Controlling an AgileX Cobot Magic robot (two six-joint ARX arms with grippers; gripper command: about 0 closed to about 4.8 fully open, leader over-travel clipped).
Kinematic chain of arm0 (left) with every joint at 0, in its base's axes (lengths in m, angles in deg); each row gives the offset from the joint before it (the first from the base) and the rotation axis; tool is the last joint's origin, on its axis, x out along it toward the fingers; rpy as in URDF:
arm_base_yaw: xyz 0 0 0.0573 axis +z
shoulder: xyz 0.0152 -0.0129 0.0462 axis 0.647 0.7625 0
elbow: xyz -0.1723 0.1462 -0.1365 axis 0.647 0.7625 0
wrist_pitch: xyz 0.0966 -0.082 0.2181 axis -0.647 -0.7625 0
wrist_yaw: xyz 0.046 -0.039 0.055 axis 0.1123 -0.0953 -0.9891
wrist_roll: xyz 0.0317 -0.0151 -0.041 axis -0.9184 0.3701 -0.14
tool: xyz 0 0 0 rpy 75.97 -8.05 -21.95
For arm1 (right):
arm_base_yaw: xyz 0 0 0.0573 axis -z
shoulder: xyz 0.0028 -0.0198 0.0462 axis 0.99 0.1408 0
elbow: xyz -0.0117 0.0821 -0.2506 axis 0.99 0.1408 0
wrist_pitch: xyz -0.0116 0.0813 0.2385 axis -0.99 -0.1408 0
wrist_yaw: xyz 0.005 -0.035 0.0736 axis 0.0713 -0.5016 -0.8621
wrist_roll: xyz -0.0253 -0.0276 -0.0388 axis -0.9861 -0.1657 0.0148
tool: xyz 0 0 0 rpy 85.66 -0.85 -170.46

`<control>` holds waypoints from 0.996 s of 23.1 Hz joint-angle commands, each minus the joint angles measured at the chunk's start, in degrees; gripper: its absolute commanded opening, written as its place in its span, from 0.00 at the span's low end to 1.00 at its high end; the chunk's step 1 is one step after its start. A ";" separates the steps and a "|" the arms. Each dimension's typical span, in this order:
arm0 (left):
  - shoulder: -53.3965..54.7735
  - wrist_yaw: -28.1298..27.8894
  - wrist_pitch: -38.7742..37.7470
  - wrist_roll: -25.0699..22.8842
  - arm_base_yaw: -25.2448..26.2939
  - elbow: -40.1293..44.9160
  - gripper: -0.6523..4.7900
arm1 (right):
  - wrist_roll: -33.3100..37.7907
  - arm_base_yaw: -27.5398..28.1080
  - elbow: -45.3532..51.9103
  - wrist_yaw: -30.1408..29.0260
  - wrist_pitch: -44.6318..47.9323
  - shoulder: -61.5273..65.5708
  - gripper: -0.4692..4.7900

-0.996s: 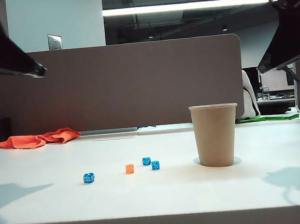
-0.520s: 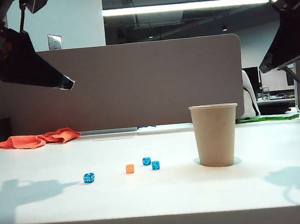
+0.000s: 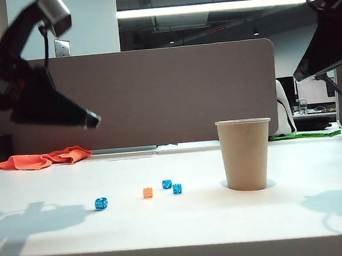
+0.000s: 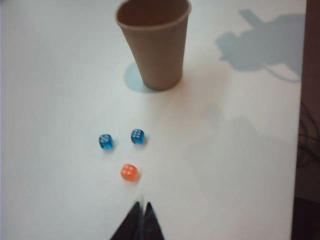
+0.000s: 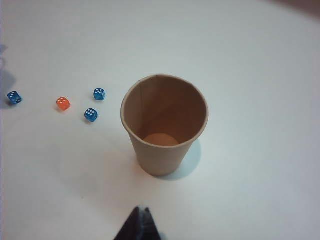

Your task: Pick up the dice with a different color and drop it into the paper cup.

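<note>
Progress: nothing done yet; orange die (image 3: 147,192) lying free on the desk (image 3: 196,221), paper cup (image 3: 245,154) standing upright and empty inside as seen from the right wrist view.
Left to do: reaching the die, gripping it, carrying it over the cup's rim, letting go.
Left tool (image 4: 141,212): pinched closed, tips together, holding nothing; raised above the desk on the left side in the exterior view, pointing down and toward the dice.
Right tool (image 5: 141,216): closed as well, empty; hanging high at the upper right of the exterior view, above and near the cup.
Orange die relative to left tool: just ahead of the closed tips and below them, not touching; closest of the dice in the left wrist view to that tool.
Blue dice (image 4: 121,139) relative to left tool: two sitting just beyond the orange die, side by side but apart; a third blue die (image 3: 100,203) off to the left in the exterior view, outside the left wrist view.
Cup relative to left tool: farther ahead, past the two blue dice, well apart from the tips.
Judgement: left tool the likelier one for the pick; jaws needing to spread before closing on the die.
</note>
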 commanded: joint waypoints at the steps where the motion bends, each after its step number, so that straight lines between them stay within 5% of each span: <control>1: 2.89 1.81 2.86 -0.15 0.00 -0.37 0.16 | 0.15 -0.02 -0.39 -0.09 1.16 -0.07 0.09; 3: 4.33 1.79 4.85 -0.15 0.00 -0.37 0.28 | 0.15 -0.02 -0.39 -0.11 1.16 -0.07 0.09; 7: 5.64 2.64 9.92 -0.17 0.00 -0.39 0.37 | 0.17 -0.02 -0.39 -0.09 1.16 -0.07 0.09; 23: 16.59 9.73 8.13 0.02 -0.04 -7.74 0.37 | 0.17 -0.02 -0.28 -0.09 0.98 -0.04 0.09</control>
